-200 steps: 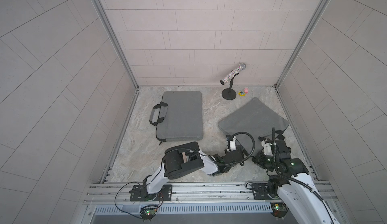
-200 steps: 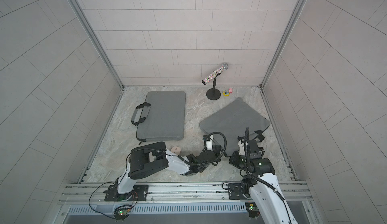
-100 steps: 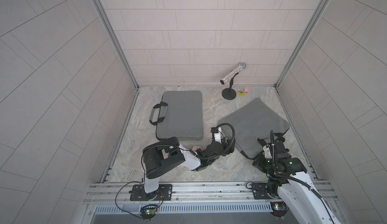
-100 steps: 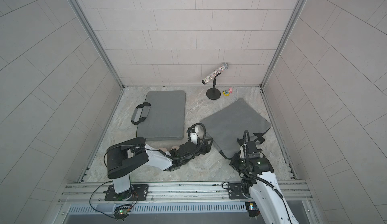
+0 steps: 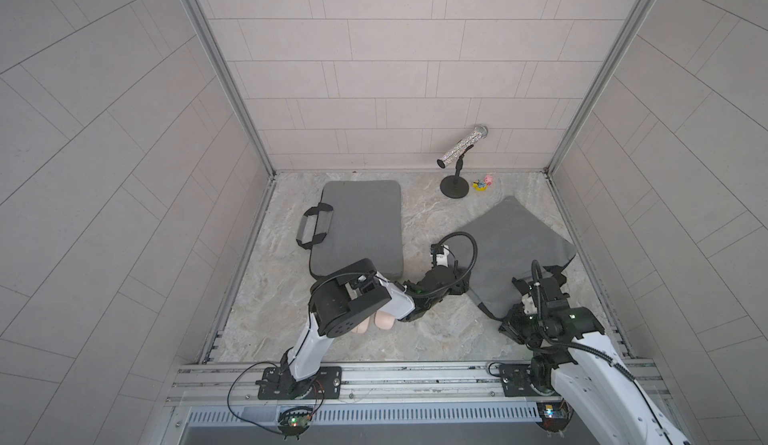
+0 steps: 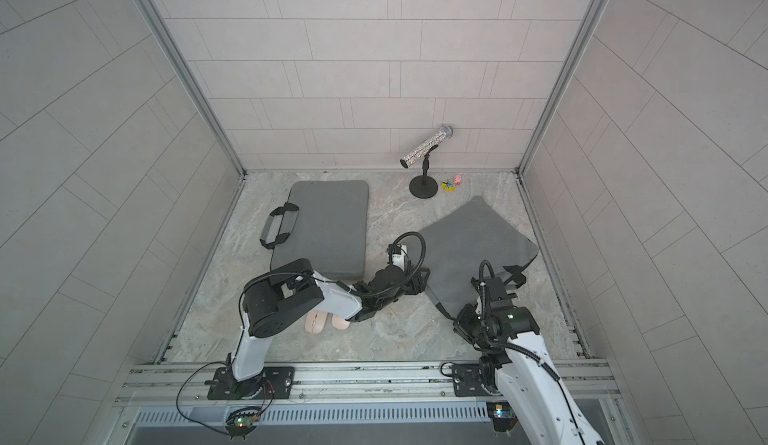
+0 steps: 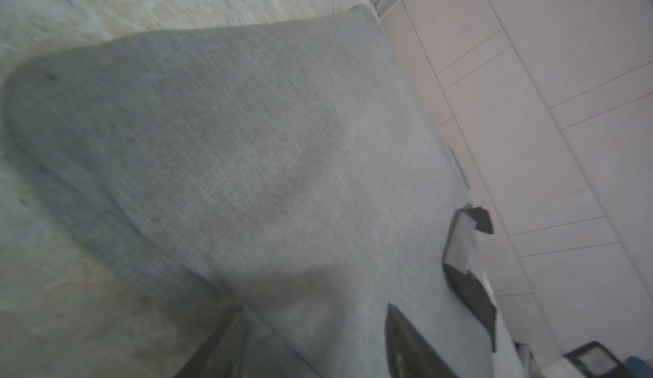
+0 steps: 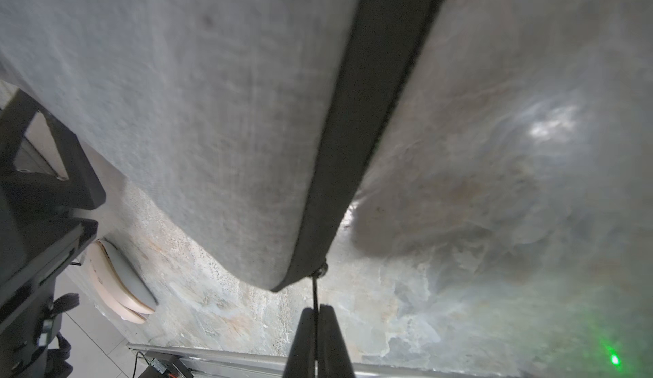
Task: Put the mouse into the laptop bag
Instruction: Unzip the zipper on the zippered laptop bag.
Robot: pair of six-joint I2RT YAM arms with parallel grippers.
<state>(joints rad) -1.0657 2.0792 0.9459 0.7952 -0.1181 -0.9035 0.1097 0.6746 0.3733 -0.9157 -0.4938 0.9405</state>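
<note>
**Mouse not in the bag yet**

We see a big stone bench (image 5: 436, 339). On it lie 2 grey bags. The laptop bag (image 5: 515, 247) sits at a slant on the right, & the other bag (image 5: 361, 222), w/ a handle, lies flat on the left. The left gripper (image 7: 314, 307) is at the laptop bag's near edge, jaws part open w/ cloth between them. We can't tell if they squeeze it. The right gripper (image 8: 314, 314) is pinched tight on the zipper pull (image 8: 314, 288) at the bag's near corner. A sparkly mic (image 5: 461, 147) stands at the back. The pink mouse (image 6: 313, 321) sits on the bench under the left arm, outside both bags. Tiny toys (image 5: 484, 183) lie by the mic.
</note>
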